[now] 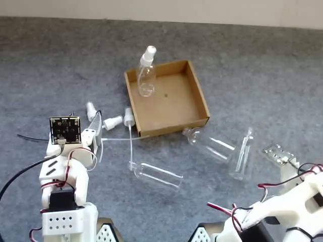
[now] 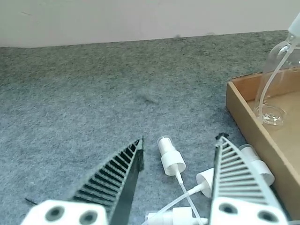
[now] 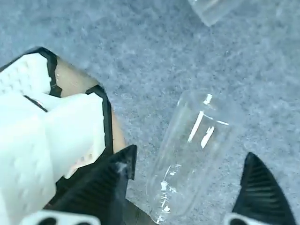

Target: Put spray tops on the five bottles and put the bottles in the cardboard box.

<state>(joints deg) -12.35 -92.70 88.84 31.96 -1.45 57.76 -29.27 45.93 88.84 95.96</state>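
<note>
**Both pincers open over loose parts, one bottle boxed**

The left pincer is partly open and grips nothing. Between its jaws a small white plastic spray top with a thin dip tube lies on the grey felt worktop. Other white tops lie just beside it, near the wall of the shallow brown cardboard box. The right pincer is spread wide and empty. It straddles a clear plastic bottle that lies on its side on the felt.

The step in hand looks like gathering a top and a bottle to join them. The left jaws would need to come down and close on the top's head, not its tube. The right jaws would need to close round the bottle's body, leaving the neck free.

One capped clear bottle stands in the box's far corner. Three uncapped bottles lie on the worktop near the box's front, so the task looks to be at an early stage.
</note>
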